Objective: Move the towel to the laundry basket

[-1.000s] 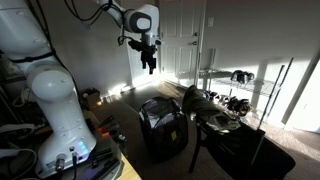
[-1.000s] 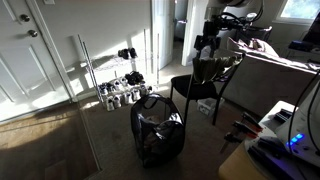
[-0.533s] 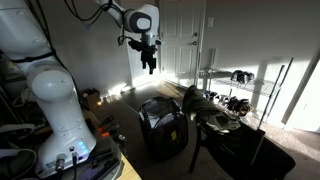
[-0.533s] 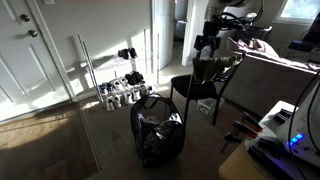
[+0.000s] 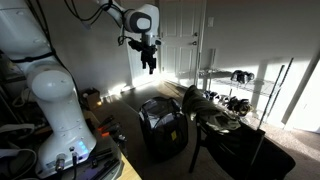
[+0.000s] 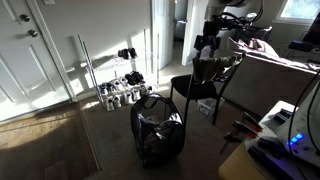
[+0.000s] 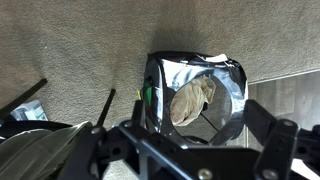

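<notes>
In the wrist view the towel (image 7: 192,100), a pale olive-brown crumpled cloth, lies inside the black laundry basket (image 7: 160,75), seen from straight above. The basket stands on the carpet in both exterior views (image 5: 163,125) (image 6: 157,125). My gripper (image 7: 180,138) is open and empty, with its fingers (image 7: 272,135) spread wide. It hangs high in the air, well above basket height, in both exterior views (image 5: 149,62) (image 6: 205,45). I can make out the towel in the second exterior view.
A dark chair (image 5: 232,140) (image 6: 195,88) stands beside the basket, with an olive drape over its back (image 5: 197,103) (image 6: 208,70). A wire shelf rack (image 5: 240,90) (image 6: 125,85) holding small items stands by the wall. My arm's white base (image 5: 60,110) is close by.
</notes>
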You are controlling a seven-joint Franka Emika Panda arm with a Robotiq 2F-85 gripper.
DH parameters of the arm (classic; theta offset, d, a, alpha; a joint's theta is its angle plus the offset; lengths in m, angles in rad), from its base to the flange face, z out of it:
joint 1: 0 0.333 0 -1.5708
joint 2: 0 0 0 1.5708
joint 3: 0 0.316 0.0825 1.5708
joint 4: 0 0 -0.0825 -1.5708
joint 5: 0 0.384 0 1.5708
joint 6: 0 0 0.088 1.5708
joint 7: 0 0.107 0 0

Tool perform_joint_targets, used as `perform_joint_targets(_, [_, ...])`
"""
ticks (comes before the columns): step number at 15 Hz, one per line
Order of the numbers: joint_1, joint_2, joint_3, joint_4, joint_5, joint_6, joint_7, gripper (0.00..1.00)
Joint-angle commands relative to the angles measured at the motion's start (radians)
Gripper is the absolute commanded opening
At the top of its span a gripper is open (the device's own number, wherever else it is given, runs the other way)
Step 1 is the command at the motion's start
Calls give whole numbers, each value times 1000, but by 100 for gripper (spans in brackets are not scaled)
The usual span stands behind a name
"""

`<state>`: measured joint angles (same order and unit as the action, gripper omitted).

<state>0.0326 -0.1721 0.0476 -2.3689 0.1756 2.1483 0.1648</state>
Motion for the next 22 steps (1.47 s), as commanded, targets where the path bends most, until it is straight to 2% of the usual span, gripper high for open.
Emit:
perform_joint_targets(1, [-10, 22, 5, 13, -39, 8, 64, 100])
perform_joint_targets(3, [-20, 46, 6, 19, -63, 28, 149, 100])
perform_joint_targets(5, [-16, 60, 8, 31, -41, 29, 216, 100])
perform_joint_targets(9, [-8, 114, 34, 55, -121, 62, 413, 100])
perform_joint_targets(14, [0, 175, 32, 42, -283, 76, 694, 100])
perform_joint_targets(18, [5, 210, 9, 43, -402, 65, 852, 100])
perform_joint_targets(22, [-1, 236, -29, 65, -571, 56, 999, 100])
